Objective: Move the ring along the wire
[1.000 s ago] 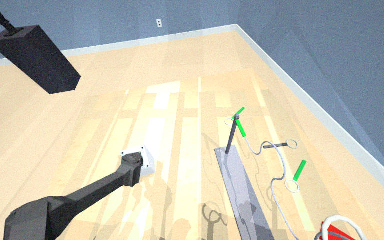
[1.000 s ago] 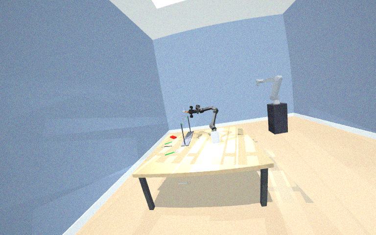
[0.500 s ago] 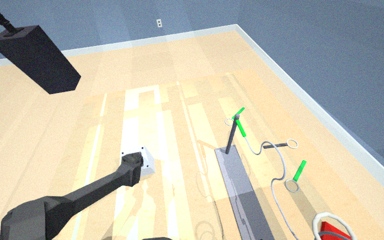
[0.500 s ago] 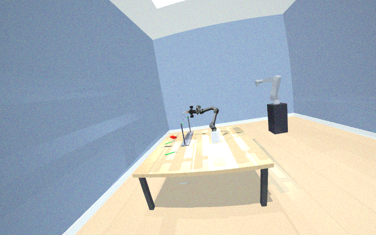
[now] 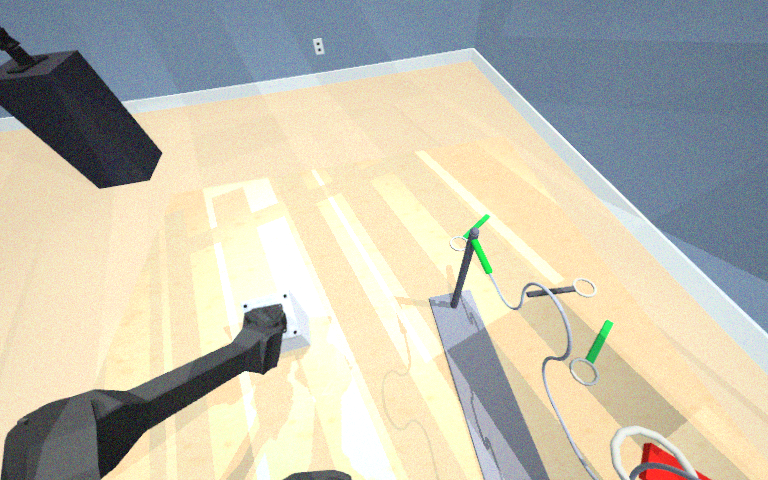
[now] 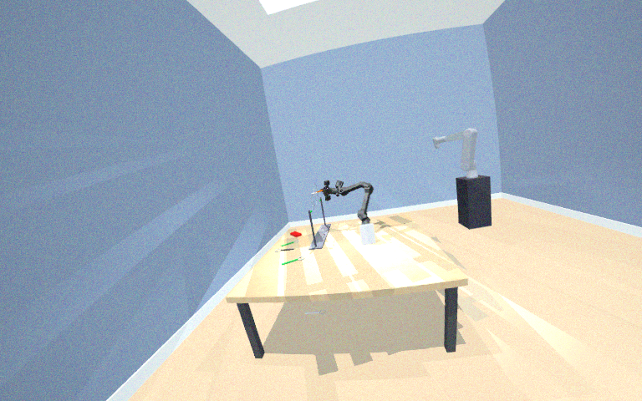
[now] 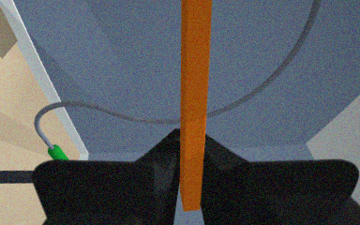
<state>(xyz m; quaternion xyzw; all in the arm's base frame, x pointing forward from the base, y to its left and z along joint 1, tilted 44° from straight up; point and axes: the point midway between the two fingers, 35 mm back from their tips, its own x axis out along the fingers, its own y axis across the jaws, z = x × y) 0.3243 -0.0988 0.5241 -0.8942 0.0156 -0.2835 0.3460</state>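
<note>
My gripper [image 6: 323,190] [image 7: 186,135] is shut on the orange handle [image 6: 319,191] [image 7: 194,84], which points away from the fingers. The pale ring [image 5: 637,430] [image 6: 313,192] is large at the bottom right of the top view, partly cut off, and out of the wrist view. A grey stretch of the wire [image 5: 568,333] [image 7: 155,122] shows inside its outline; whether they touch cannot be told. The wire curves behind the handle in the wrist view. One green part [image 5: 481,255] [image 6: 311,211] is by the near post [image 5: 463,271] [image 6: 312,229]. The far post [image 6: 323,211] is farther back.
A red block [image 5: 651,455] [image 6: 295,234] lies beyond the base plate [image 5: 453,325]. Loose rings with green handles [image 5: 600,339] [image 6: 290,261] and one with a black handle [image 5: 552,291] [image 6: 287,249] lie on the table. Another arm [image 6: 468,151] stands on a black pedestal [image 6: 473,200].
</note>
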